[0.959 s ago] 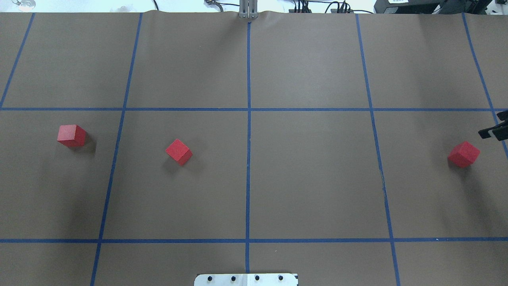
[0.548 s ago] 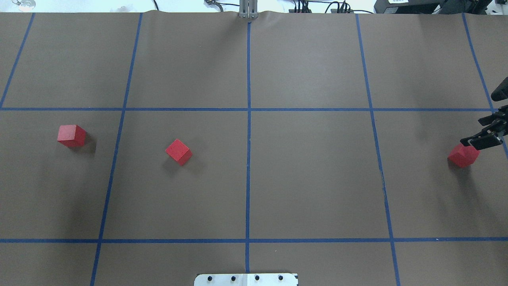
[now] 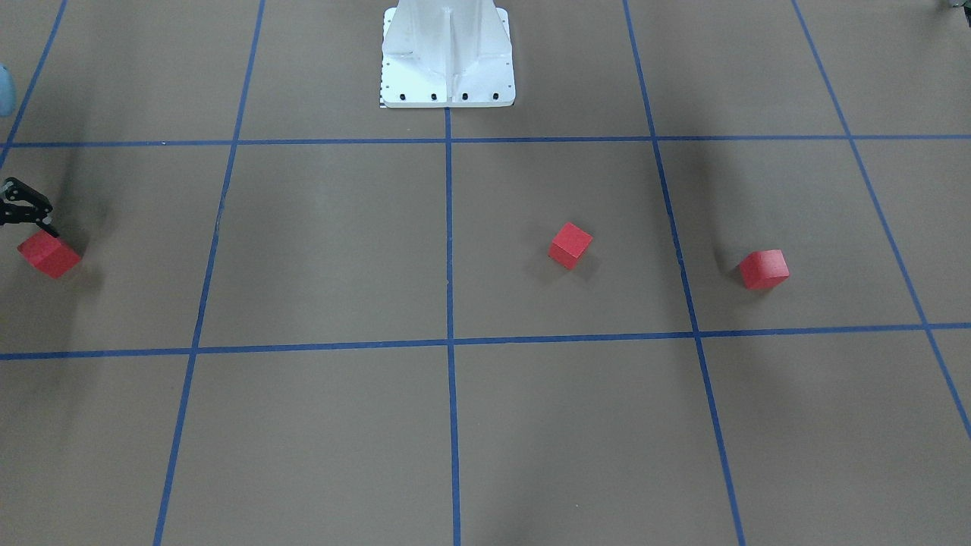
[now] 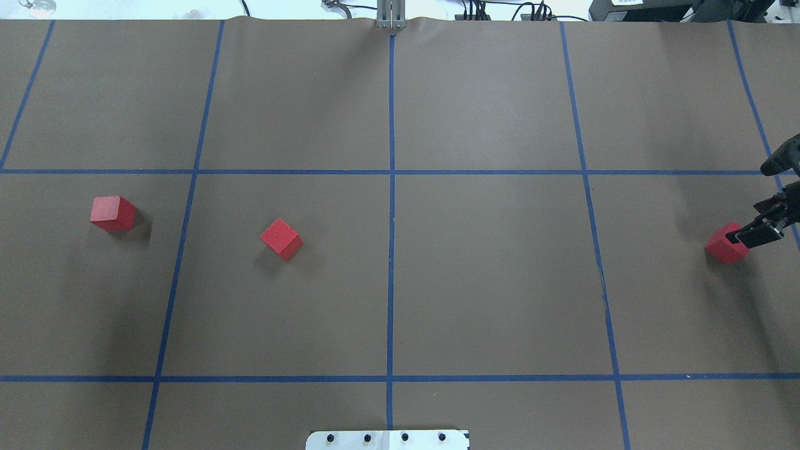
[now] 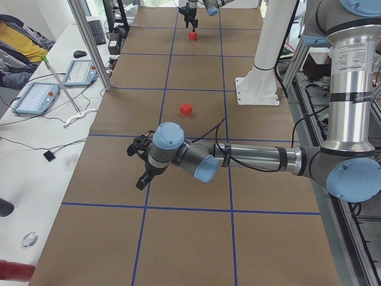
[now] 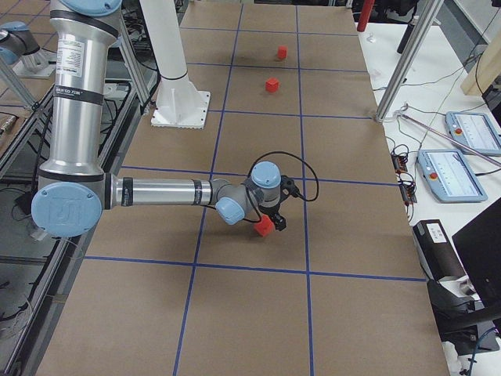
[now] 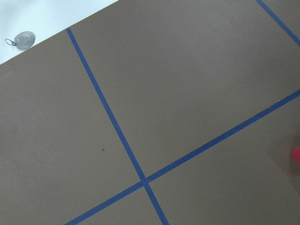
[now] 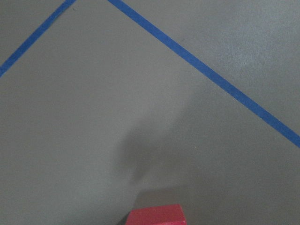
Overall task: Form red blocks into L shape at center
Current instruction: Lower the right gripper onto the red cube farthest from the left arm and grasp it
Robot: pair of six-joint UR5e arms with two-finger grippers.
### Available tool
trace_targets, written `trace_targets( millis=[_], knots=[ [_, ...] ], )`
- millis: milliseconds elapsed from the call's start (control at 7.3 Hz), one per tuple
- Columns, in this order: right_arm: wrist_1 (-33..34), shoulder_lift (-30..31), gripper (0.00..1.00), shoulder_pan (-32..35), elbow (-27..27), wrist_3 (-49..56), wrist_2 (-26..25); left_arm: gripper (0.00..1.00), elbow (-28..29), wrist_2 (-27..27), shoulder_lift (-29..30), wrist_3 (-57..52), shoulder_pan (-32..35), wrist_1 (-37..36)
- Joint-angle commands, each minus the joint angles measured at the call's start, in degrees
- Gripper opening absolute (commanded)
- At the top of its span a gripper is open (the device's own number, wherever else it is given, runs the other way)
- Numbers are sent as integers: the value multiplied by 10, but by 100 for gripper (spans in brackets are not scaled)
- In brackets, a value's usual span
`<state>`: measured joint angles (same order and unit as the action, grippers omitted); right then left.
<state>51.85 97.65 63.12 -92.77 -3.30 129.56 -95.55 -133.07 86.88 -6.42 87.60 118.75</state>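
Three red blocks lie apart on the brown gridded floor. The left block and the middle block sit left of the centre line, untouched. The right block lies near the right edge. My right gripper hangs right over it, looks open, and part of it covers the block's top; both also show in the front view, the gripper above the block. The right wrist view shows the block at its bottom edge. My left gripper shows only in the exterior left view; it is open.
The white robot base sits at the near edge on the centre line. A side table with tablets and a metal post borders the far edge. A sliver of red shows in the left wrist view.
My right gripper has come in from the right edge and moved down and left onto the right block. The three blocks have not moved.
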Motion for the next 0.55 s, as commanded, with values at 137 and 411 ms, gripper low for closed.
trace_targets(
  millis=[137,411],
  knots=[
    [1,-1,99,-13,19,-7,3,100,0,0,0,0,0,2],
    [5,-1,99,-26,20,-7,-3,100,0,0,0,0,0,3]
  ],
)
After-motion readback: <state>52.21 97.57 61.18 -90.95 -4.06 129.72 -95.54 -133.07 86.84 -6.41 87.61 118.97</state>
